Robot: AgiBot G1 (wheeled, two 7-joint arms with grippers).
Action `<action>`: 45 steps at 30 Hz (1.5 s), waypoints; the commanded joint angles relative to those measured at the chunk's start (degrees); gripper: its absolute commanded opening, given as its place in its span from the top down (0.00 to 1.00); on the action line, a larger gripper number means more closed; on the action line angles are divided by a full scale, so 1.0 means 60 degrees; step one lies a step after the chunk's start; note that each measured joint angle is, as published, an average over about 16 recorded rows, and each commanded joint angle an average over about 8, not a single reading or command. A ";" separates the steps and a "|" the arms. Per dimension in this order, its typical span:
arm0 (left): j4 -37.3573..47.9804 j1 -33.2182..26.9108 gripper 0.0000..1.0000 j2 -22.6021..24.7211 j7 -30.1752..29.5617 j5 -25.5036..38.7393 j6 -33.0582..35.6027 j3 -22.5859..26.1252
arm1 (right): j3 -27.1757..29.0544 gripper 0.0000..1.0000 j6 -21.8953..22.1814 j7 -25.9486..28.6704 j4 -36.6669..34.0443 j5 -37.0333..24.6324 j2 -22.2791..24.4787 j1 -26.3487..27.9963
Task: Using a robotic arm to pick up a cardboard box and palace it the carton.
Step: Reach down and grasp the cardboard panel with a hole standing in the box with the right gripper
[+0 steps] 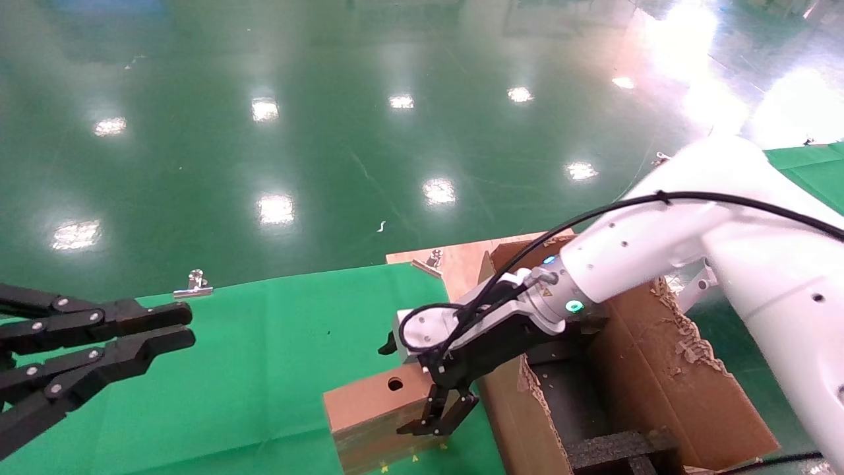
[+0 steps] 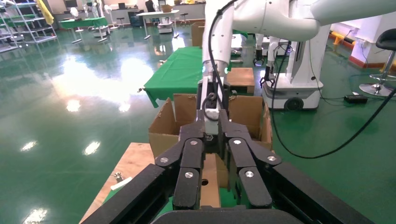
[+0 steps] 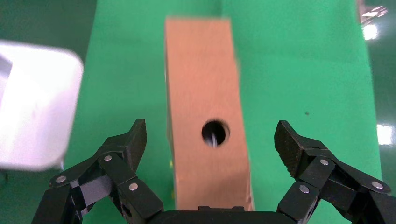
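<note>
Green-clothed table [image 1: 264, 343]: right gripper [image 1: 438, 422] wide open astride the cardboard box [image 1: 376, 409], ungripped. Pre-grasp; next descend, close, lift right to carton [image 1: 659, 376]. Left gripper [image 1: 158, 330] parked far left, slightly open, empty.

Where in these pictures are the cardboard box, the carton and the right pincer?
cardboard box [image 3: 205, 93], right wrist view, on its top face above the round hole.
carton [image 1: 666, 376], head view, on its far inner wall.
right pincer [image 1: 438, 419], head view, midway between its open fingertips, over the box.
</note>
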 commanded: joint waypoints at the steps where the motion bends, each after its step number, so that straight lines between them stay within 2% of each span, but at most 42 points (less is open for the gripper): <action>1: 0.0000 0.0000 0.96 0.0000 0.0000 0.0000 0.0000 0.0000 | -0.0290 0.00 -0.0030 -0.0235 -0.0226 -0.0305 -0.0215 0.0257; 4: 0.0000 0.0000 0.58 0.0000 0.0000 -0.0001 0.0000 0.0001 | -0.0614 0.00 -0.0030 -0.0549 -0.0524 -0.0478 -0.0448 0.0464; 5: 0.0000 0.0000 0.46 0.0000 0.0000 -0.0001 0.0000 0.0001 | -0.0697 0.04 -0.0029 -0.0637 -0.0603 -0.0516 -0.0509 0.0514; 6: 0.0000 0.0000 0.33 0.0000 0.0001 -0.0001 0.0000 0.0001 | -0.0756 0.12 -0.0030 -0.0702 -0.0668 -0.0534 -0.0555 0.0548; 8: 0.0001 0.0000 0.08 -0.0001 0.0001 0.0000 -0.0001 0.0001 | -0.0910 0.37 -0.0040 -0.0850 -0.0814 -0.0604 -0.0670 0.0643; 9: 0.0001 0.0001 0.00 -0.0001 0.0001 0.0001 -0.0002 0.0001 | -0.0966 0.49 -0.0046 -0.0898 -0.0870 -0.0627 -0.0712 0.0678; 12: 0.0002 0.0002 0.00 -0.0001 0.0001 0.0003 -0.0003 0.0001 | -0.1074 0.87 -0.0060 -0.0981 -0.0969 -0.0678 -0.0791 0.0751; 13: 0.0002 0.0002 0.00 -0.0002 0.0002 0.0003 -0.0003 0.0001 | -0.1100 0.96 -0.0064 -0.0999 -0.0993 -0.0691 -0.0810 0.0769; 14: 0.0003 0.0002 0.00 -0.0002 0.0002 0.0004 -0.0004 0.0001 | -0.1128 1.00 -0.0069 -0.1020 -0.1018 -0.0704 -0.0831 0.0788; 45: 0.0003 0.0002 0.00 -0.0002 0.0001 -0.0003 -0.0003 0.0001 | -0.0941 1.00 -0.0045 -0.0896 -0.0846 -0.0577 -0.0690 0.0659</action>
